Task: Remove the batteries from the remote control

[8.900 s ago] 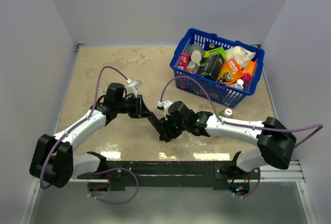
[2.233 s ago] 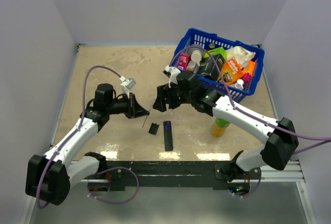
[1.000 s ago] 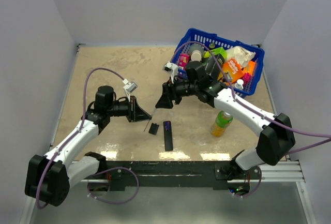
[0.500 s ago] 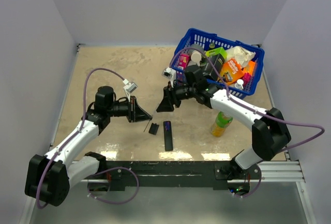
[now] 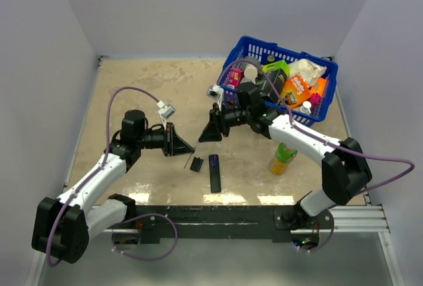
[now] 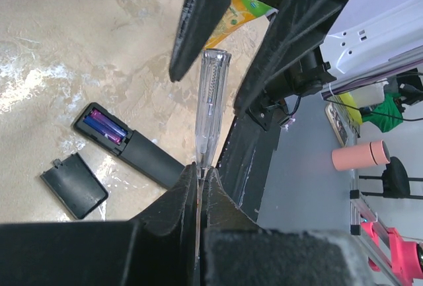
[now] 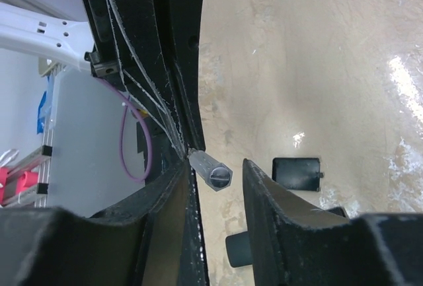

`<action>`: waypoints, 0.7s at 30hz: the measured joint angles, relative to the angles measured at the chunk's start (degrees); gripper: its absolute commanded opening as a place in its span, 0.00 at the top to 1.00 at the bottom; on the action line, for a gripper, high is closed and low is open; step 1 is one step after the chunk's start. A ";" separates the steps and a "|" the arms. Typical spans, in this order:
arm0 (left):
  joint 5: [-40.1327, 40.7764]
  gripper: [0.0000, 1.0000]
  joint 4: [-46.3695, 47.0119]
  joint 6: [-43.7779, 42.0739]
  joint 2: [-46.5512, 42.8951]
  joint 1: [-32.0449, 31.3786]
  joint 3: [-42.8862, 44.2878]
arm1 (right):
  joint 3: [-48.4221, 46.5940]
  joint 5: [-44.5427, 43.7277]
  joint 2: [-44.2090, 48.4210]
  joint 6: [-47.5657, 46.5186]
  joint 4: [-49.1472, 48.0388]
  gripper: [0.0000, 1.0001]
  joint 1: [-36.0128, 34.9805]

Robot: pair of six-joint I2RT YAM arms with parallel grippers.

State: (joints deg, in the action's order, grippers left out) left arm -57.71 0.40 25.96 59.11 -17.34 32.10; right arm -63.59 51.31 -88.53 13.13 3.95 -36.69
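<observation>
Batteries (image 6: 104, 123), two purple cells, sit in the open bay of the remote control (image 6: 135, 148). The left claw (image 6: 200, 170) is clamped on a clear-handled screwdriver (image 6: 209, 94). The right claw (image 7: 215, 166), fingers apart, straddles its handle end. At lower centre of the overhead view, the remote control lies on the worktop (image 5: 132, 88), just beside its loose battery cover (image 6: 74, 185).

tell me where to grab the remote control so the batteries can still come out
Take the remote control across its narrow width on the closed half, the end toward the arm bases, coming straight down from above. It lies flat with the recess facing up, and the batteries fill the far end beside the loose cover, so that end should stay uncovered.
</observation>
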 measured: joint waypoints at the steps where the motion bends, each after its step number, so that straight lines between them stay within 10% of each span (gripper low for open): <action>1: 0.00 1.00 0.00 0.00 0.00 0.00 0.00 | 0.00 0.33 0.00 0.13 -0.20 0.66 0.00; 8: 0.46 1.00 0.00 -0.04 0.07 0.02 -0.13 | 0.37 1.20 0.44 1.44 -0.94 1.00 0.00; 21: 6.45 0.21 -4.81 -1.29 -0.74 -0.04 0.09 | 9.57 -13.51 11.04 5.03 -0.76 1.00 0.00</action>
State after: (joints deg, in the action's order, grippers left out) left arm -51.27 -4.40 24.67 58.37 -17.39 32.18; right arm -54.02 37.80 -77.49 18.15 3.18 -36.69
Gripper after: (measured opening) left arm 0.685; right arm 0.109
